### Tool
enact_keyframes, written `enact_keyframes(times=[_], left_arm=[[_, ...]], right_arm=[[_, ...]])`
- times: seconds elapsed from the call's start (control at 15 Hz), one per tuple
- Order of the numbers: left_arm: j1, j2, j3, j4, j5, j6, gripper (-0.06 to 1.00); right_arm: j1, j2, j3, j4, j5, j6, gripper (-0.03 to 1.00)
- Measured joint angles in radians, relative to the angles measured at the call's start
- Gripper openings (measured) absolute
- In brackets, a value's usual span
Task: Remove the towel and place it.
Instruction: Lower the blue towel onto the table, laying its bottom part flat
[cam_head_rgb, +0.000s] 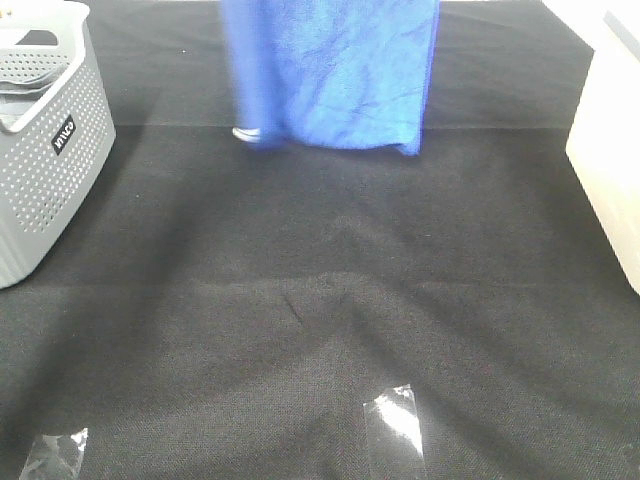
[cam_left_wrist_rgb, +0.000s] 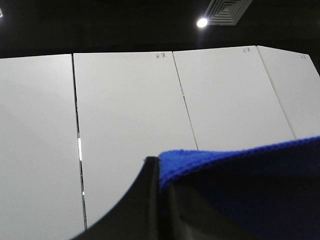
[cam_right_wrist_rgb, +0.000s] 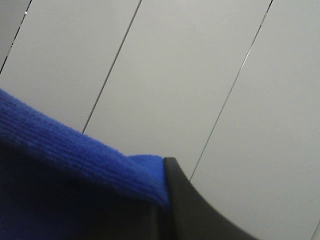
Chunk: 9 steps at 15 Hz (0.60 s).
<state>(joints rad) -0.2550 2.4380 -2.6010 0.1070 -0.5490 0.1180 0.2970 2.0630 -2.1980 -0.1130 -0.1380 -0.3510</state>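
Towel hangs over the far part of the black table cloth, its white tag at the lower corner nearer the grey perforated basket. We see the left gripper and the right gripper each clamped on its blue edge.

Exterior high cam sat above the bench, angled steeply down, mid range. Left wrist cam looked past the left end effector up at white wall panels, very close in. Right wrist cam did likewise past the right end effector. Only overlap across all three was the towel
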Motion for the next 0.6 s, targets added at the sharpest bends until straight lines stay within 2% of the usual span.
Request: enact_keyframes(times=[0.27, 0.6], left_arm=[[0.0, 0.0, -0.001, 0.136, 0.025, 0.022, 0.0], [0.0, 0.001, -0.001, 0.17, 0.035, 0.065, 0.0]], right_arm=[[0.0, -0.001, 0.0, 0.0, -0.001, 0.0, 0.0], [-0.001, 0.0, 0.0, 0.0, -0.013, 0.0, 0.0]])
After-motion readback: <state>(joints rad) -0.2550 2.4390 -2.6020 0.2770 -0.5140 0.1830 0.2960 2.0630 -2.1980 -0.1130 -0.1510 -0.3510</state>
